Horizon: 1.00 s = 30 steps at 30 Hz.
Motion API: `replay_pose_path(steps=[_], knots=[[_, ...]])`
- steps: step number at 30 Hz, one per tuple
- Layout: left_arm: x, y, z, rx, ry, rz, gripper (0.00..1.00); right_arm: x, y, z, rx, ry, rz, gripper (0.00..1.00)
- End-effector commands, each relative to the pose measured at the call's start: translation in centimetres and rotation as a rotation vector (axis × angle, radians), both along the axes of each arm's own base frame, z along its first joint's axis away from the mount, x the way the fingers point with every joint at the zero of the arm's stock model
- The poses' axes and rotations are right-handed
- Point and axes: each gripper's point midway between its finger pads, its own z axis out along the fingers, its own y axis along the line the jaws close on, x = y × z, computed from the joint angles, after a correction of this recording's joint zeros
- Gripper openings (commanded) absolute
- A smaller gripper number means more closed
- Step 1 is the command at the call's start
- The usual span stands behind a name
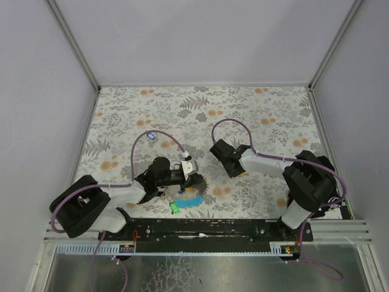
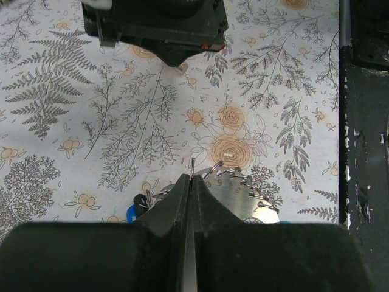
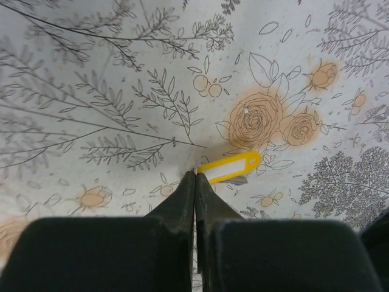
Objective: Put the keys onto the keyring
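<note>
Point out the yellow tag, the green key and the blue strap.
yellow tag (image 3: 230, 167): right wrist view, on its white label.
green key (image 1: 175, 208): top view, on its green head.
blue strap (image 1: 192, 199): top view, on the middle of its curve.

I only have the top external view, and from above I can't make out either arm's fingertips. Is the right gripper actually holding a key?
Observer: Yes. In the right wrist view the right gripper is shut on one end of a yellow-capped key. The cap, with its white label window, sticks out past the tips.
Operator: And the left one, is it on the ring or just near it?
Observer: It is on the ring. In the left wrist view the left gripper is shut on the keyring, with a thin bit of its wire poking out between the closed tips.
</note>
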Motion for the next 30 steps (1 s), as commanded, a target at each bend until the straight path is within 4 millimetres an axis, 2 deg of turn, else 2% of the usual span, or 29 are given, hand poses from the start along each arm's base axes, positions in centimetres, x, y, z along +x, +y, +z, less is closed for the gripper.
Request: replay_pose_path(steps=[1, 13, 15, 20, 24, 30], knots=[[0.4, -0.6, 2.6, -0.059, -0.070, -0.006, 0.00, 0.8, 2.4, 3.8, 0.150, -0.084, 0.084, 0.00], [0.0, -0.5, 3.4, -0.086, -0.114, -0.025, 0.00, -1.1, 7.1, 10.3, 0.501, -0.286, 0.507, 0.02], [0.1, -0.4, 3.6, -0.087, -0.121, -0.021, 0.00, -1.4, 7.3, 11.7, 0.544, -0.354, 0.560, 0.02], [0.0, -0.2, 4.1, -0.100, -0.142, -0.020, 0.00, -2.7, 8.4, 13.7, 0.648, -0.459, 0.699, 0.00], [0.0, -0.2, 4.4, -0.103, -0.150, -0.021, 0.00, -3.8, 9.3, 14.7, 0.722, -0.492, 0.775, 0.00], [-0.3, 0.1, 4.9, -0.116, -0.172, -0.022, 0.00, -5.7, 10.4, 14.1, 0.750, -0.468, 0.950, 0.00]])
